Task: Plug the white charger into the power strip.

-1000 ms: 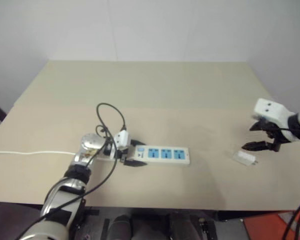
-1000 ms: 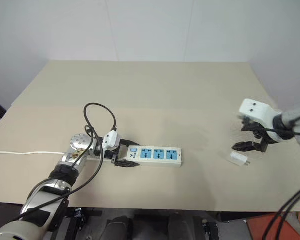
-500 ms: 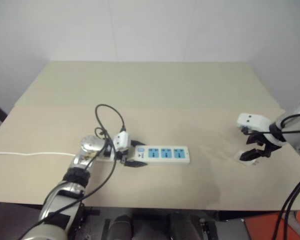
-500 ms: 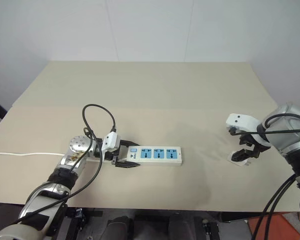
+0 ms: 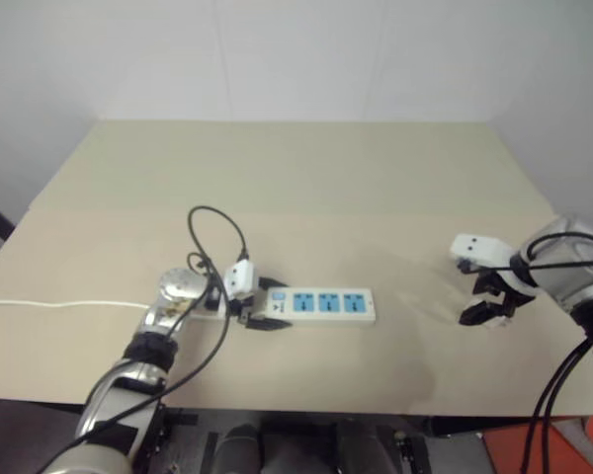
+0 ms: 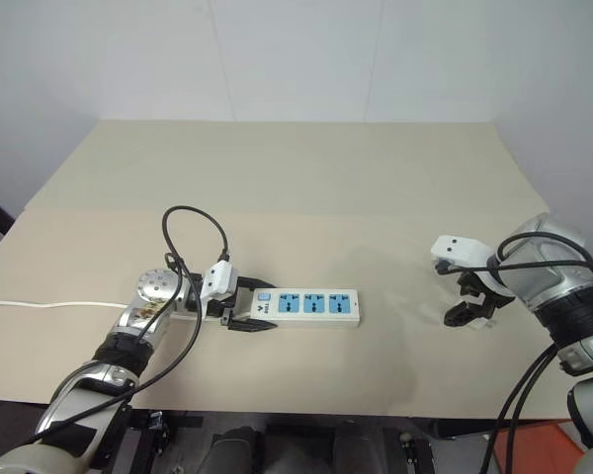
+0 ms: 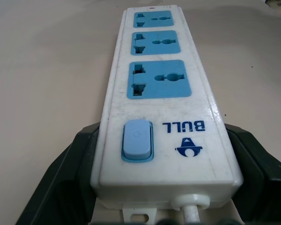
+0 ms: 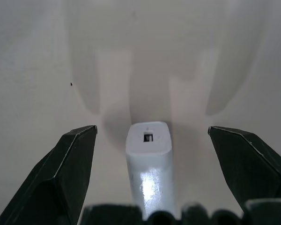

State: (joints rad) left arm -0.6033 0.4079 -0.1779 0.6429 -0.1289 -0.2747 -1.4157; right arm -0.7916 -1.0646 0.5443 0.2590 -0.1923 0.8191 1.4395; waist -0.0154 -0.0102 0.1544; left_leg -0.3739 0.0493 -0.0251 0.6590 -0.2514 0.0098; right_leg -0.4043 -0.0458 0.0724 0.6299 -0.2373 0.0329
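The power strip (image 5: 321, 305), a white bar with three blue sockets, lies on the tan table just left of centre. My left gripper (image 5: 262, 308) is shut on its switch end, with one black finger (image 7: 70, 178) pressed to each side. The white charger (image 8: 149, 159) lies flat on the table at the right, mostly hidden under my right hand in the eye views. My right gripper (image 6: 471, 306) points down over it and is open. Its fingers (image 8: 70, 164) stand wide on either side of the charger without touching it.
The strip's white cord (image 5: 59, 303) runs off to the table's left edge. A black cable (image 5: 217, 222) loops above my left wrist. The table's front edge (image 5: 306, 407) is close to both hands, and a white wall stands behind the table.
My right gripper has come down and shifted left, turning to point down over the charger, which now sits between its fingers. The left gripper and the strip have not moved.
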